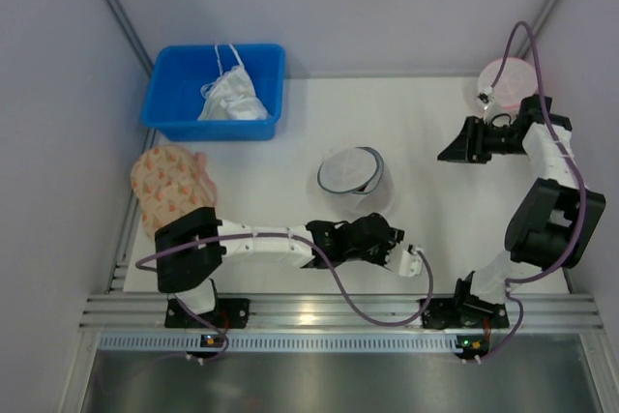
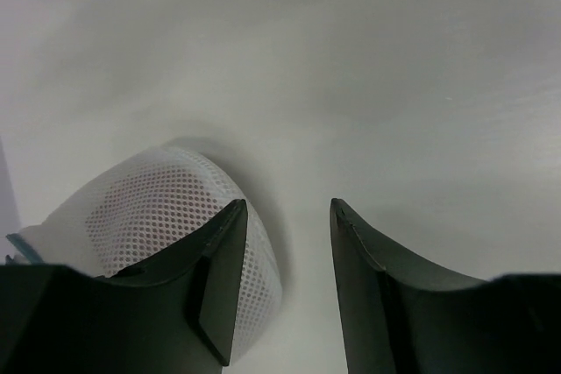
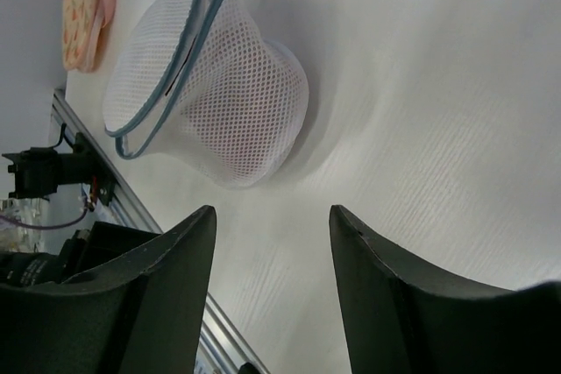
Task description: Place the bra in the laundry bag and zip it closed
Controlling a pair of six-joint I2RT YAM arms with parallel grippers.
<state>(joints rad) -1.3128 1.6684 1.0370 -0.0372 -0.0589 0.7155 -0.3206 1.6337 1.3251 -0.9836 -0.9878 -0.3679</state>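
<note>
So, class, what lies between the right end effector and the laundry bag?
Nothing: only bare white tabletop separates the right end effector from the laundry bag, shown in the right wrist view.

The white counter carried a blue bin at its far left corner and a beige patterned disc overhanging the left edge. The laundry bag stood near the middle, a pink mesh bag far right.
</note>
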